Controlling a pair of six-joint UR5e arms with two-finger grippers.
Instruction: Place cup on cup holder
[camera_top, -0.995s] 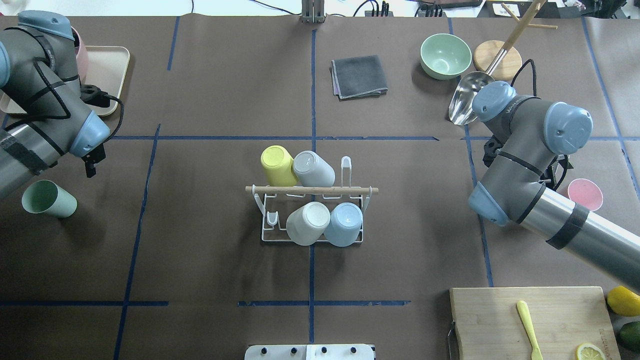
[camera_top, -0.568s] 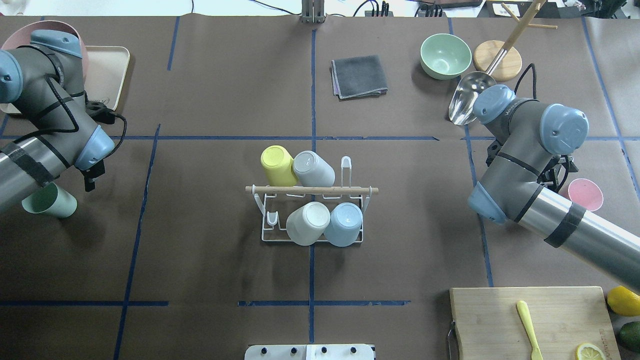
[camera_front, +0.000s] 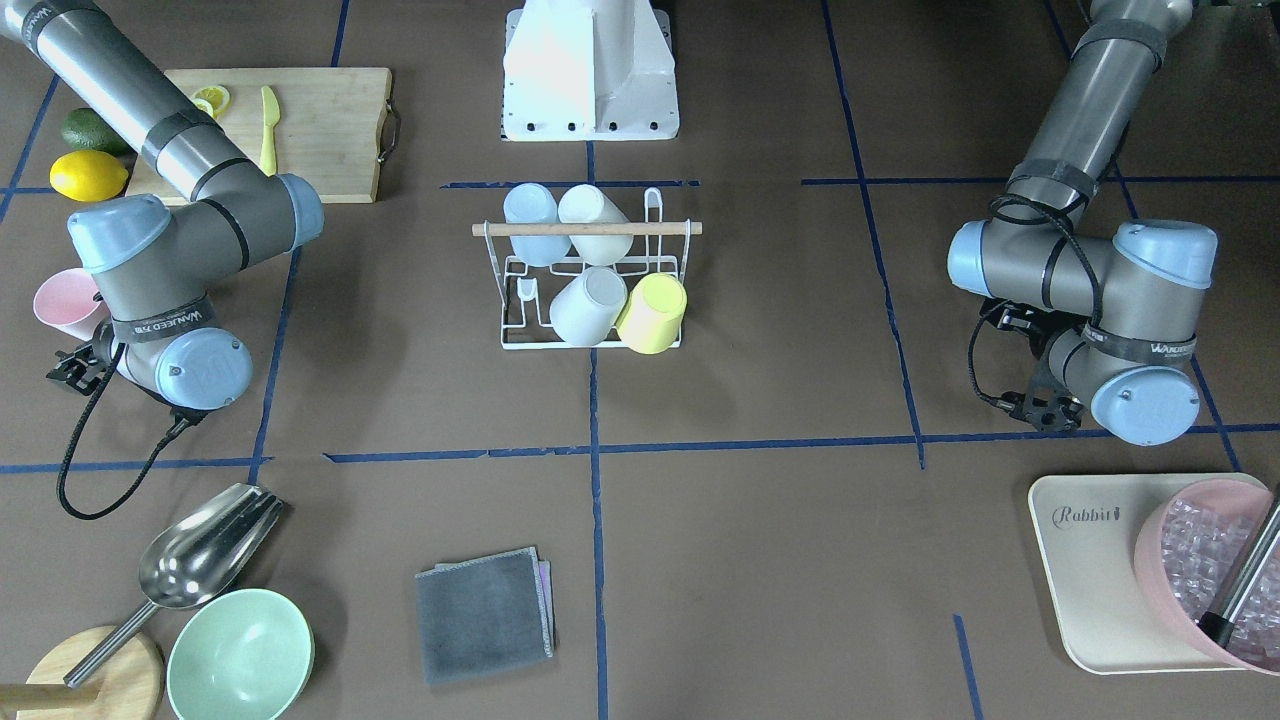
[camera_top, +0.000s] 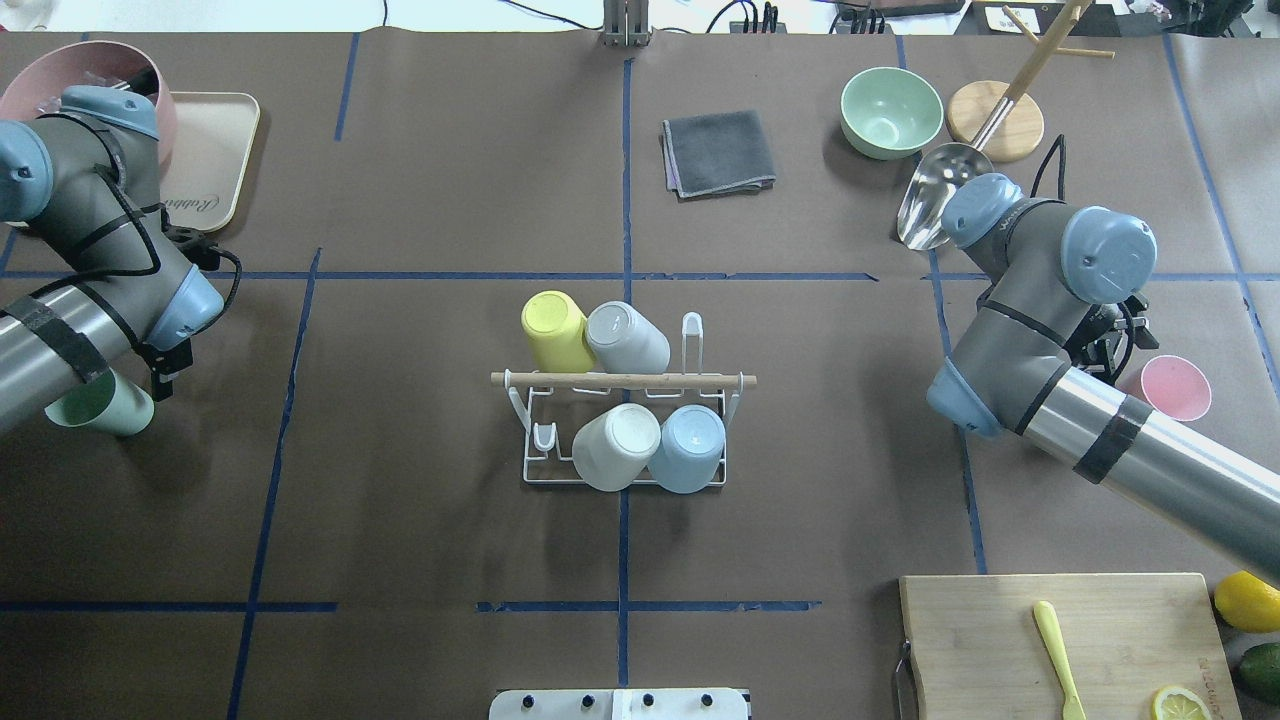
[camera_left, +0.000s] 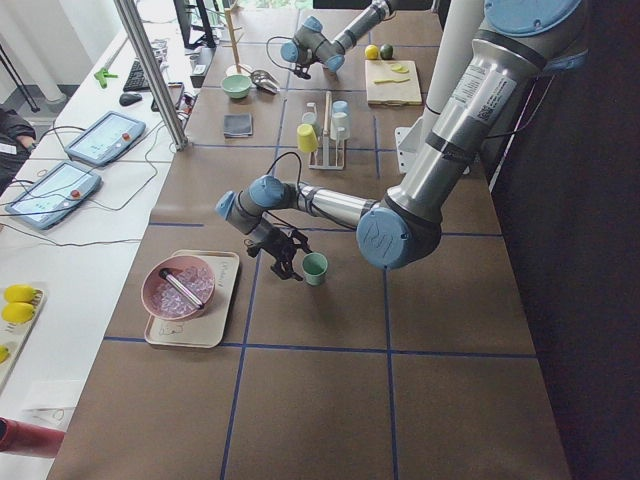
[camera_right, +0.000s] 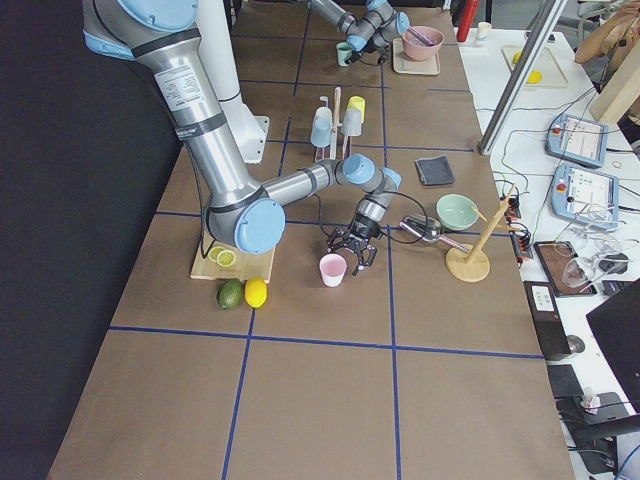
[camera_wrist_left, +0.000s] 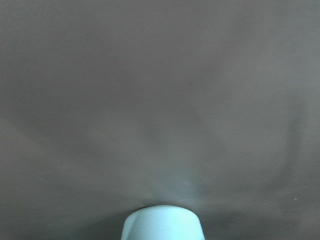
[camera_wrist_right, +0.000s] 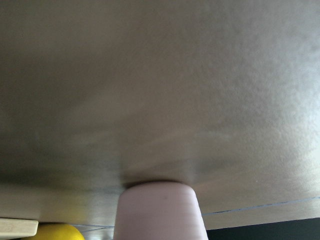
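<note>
My left arm (camera_top: 45, 335) comes in from the left edge, forearm stretched out and wrist joints folded back on themselves. The left claw (camera_left: 288, 268) hangs low beneath the wrist, tilted downward. I can't make out whether its jaws are spread or closed. My right arm (camera_top: 1150, 460) does much the same on the right side, with its forearm reaching in and its wrist doubled over. The right claw (camera_right: 348, 258) is tucked low under that wrist. The wrist hides most of it from above, so I can't read its jaws either. The two claws sit well apart, at opposite ends.
</note>
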